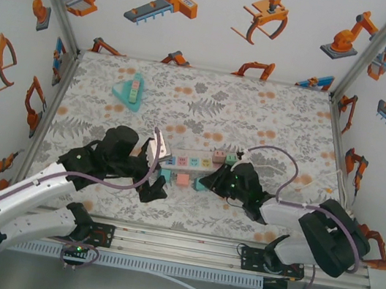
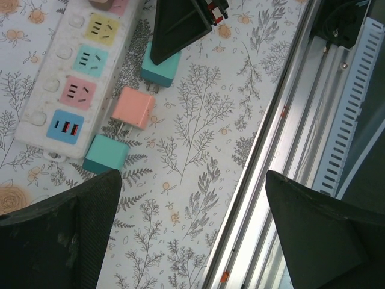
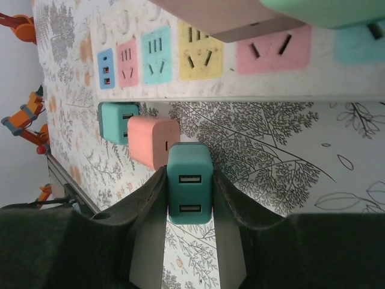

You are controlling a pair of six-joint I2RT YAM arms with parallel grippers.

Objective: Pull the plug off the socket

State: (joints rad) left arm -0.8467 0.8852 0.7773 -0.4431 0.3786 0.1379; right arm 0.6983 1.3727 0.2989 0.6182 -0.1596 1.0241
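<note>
A white power strip (image 1: 191, 161) (image 3: 252, 72) with coloured sockets lies mid-table; a pink plug (image 1: 218, 155) and a green plug (image 1: 228, 157) sit in its right end. My right gripper (image 1: 203, 183) (image 3: 189, 189) is shut on a teal plug (image 3: 189, 183) (image 2: 159, 67), clear of the strip and just in front of it. Beside it on the mat lie a pink plug (image 3: 153, 142) (image 2: 133, 108) and another teal plug (image 3: 117, 122) (image 2: 105, 154). My left gripper (image 1: 154, 172) (image 2: 192, 180) hangs open over the mat near these loose plugs, with nothing between its fingers.
A teal triangular tray (image 1: 123, 93) with small blocks sits at the back left. The strip's white cable (image 1: 275, 152) loops to the right. An aluminium rail (image 1: 184, 243) (image 2: 283, 156) runs along the front edge. White walls close in the sides.
</note>
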